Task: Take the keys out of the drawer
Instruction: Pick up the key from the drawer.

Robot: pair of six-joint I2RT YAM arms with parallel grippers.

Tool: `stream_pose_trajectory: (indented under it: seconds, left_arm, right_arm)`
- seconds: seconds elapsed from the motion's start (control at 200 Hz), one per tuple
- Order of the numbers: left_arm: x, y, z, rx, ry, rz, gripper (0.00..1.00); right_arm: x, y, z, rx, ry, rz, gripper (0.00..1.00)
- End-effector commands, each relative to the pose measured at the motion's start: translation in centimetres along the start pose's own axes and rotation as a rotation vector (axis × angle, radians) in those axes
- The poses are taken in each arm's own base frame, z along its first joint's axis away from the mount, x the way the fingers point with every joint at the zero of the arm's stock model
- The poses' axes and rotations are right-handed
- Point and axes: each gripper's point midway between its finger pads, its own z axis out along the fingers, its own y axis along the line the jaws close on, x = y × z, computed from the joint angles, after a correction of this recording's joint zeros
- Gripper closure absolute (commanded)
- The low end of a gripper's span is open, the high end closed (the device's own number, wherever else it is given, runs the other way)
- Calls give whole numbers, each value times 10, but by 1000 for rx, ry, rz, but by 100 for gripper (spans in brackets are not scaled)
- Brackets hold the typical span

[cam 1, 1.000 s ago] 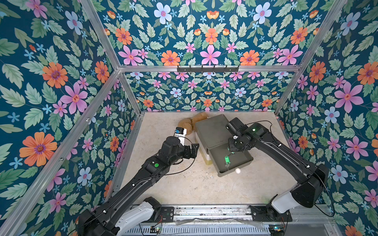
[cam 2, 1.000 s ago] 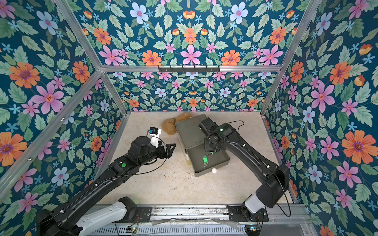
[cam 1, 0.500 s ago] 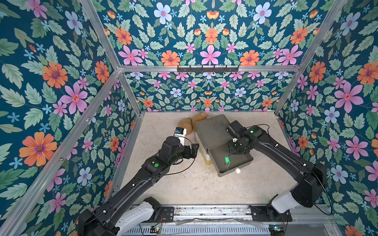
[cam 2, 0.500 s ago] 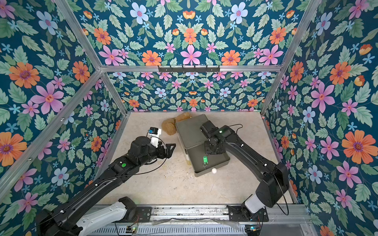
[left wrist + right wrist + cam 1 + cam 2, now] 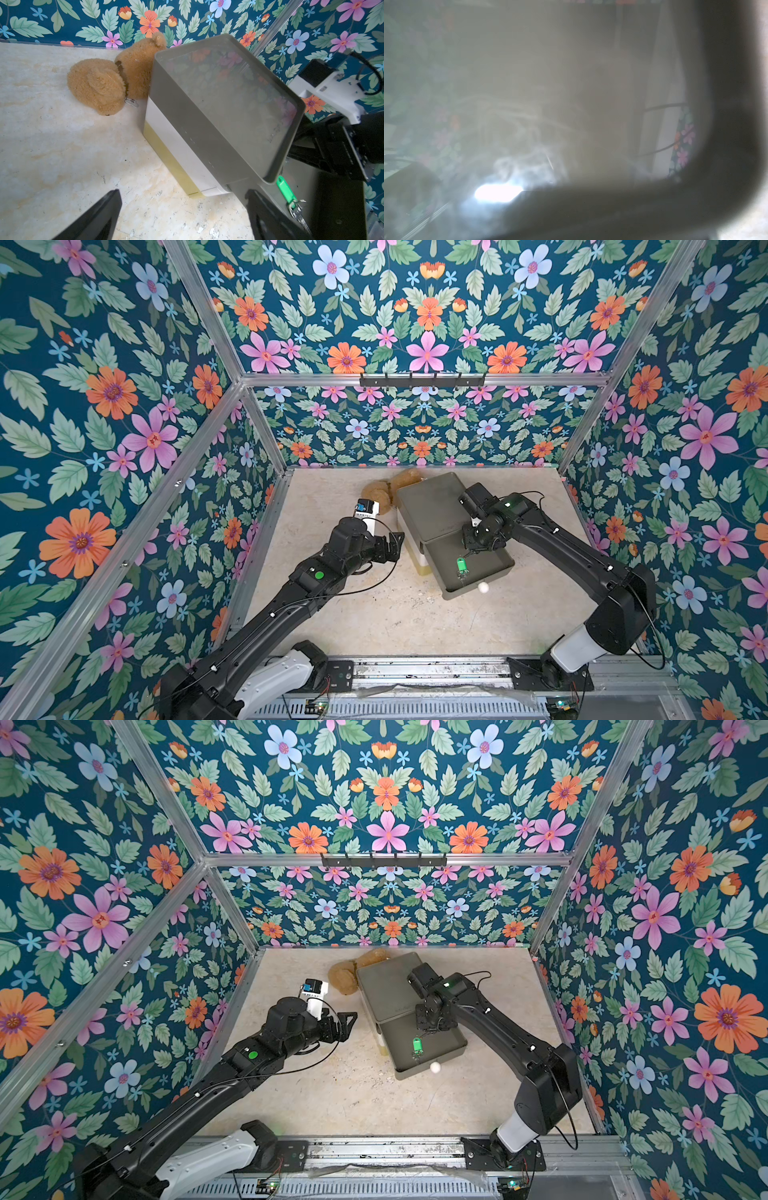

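**Mia:** Where are the keys?

**Ben:** The keys [image 5: 459,566] lie flat in the open drawer [image 5: 488,566]. The drawer sticks out of the front of the grey box [image 5: 432,506]. I see one green tag and some metal bits on a ring.

**Mia:** Which way do they point?

**Ben:** The tag end is nearer the box. The metal end points away from the box, toward the white knob [image 5: 482,587].

**Mia:** Which arm is closer?

**Ben:** The right gripper [image 5: 471,549]. It hangs over the drawer, close to the box front. The keys are just past it, on the side away from the box. They look apart, but I am not sure.

**Mia:** Is it open?

**Ben:** I cannot tell. It is too small in both top views, and its own camera is all foggy.

**Mia:** And the other one?

**Ben:** The left gripper [image 5: 392,543] waits beside the box, off the drawer. Its fingers are spread wide and hold nothing.

**Mia:** So what comes next?

**Ben:** I think the right one should slide a little away from the box. Then it can drop onto the tag and pinch it across its thin side.
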Motion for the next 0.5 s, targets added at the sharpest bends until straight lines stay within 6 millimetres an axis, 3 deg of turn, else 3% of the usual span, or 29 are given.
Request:
stream_pose_trajectory:
  seconds: [0.0, 0.25, 0.495]
  left_arm:
    - [-4, -1, 0, -2, -5, 2, 1]
    - [-4, -3, 6, 5, 0, -1, 1]
    - [-7, -5, 8, 9, 2, -7, 1]
  right_arm:
    - [-1, -3, 0, 19, -3, -12, 77]
    - [-3, -6, -7, 22, -23, -7, 91]
    - [-10, -7, -21, 12, -66, 2, 98]
